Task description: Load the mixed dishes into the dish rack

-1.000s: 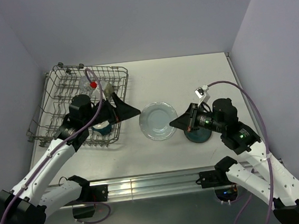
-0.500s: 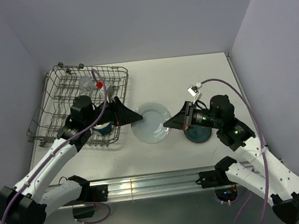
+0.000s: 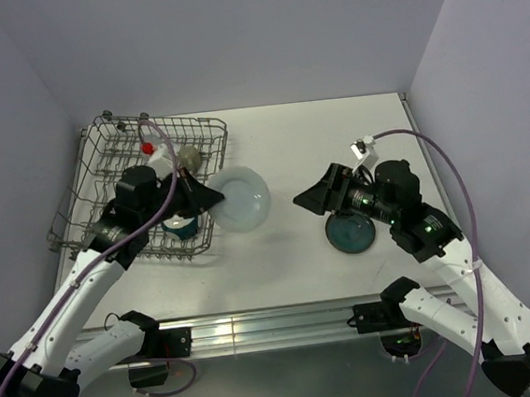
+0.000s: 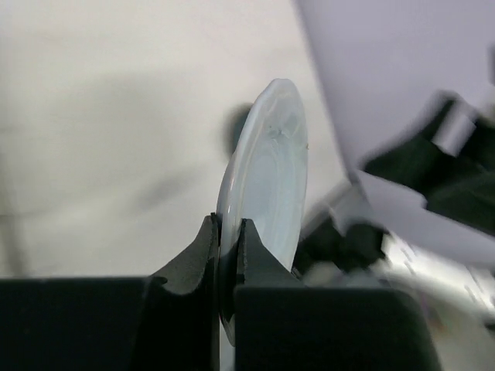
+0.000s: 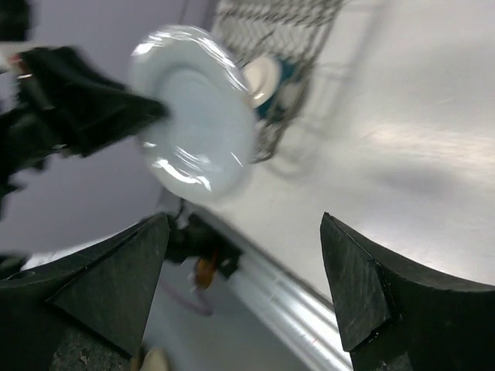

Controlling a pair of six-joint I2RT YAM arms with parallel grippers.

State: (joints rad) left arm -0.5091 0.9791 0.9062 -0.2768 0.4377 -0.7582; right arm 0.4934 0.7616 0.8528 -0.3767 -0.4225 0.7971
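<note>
My left gripper [image 3: 214,196] is shut on the rim of the pale blue plate [image 3: 242,199] and holds it tilted above the table, just right of the dish rack [image 3: 103,172]. In the left wrist view the plate [image 4: 269,182] stands edge-on, pinched between the tips of my left gripper [image 4: 227,226]. My right gripper [image 3: 308,200] is open with nothing in it and points at the plate from the right. From the right wrist I see the plate [image 5: 193,116] well beyond my right gripper [image 5: 245,220]. The dark teal plate [image 3: 350,237] lies flat under my right arm. A cream-inside bowl [image 3: 181,227] sits in the rack.
The rack [image 5: 288,23] fills the table's left side, against the left wall. An olive-brown round thing [image 3: 189,157] shows at the rack's right side. Bare white tabletop [image 3: 279,145] lies between the arms. The metal rail [image 3: 277,324] runs along the near edge.
My right gripper opened, let go of the pale blue plate and stayed about where it was. My left gripper shut on the plate and carried it left, up toward the rack.
</note>
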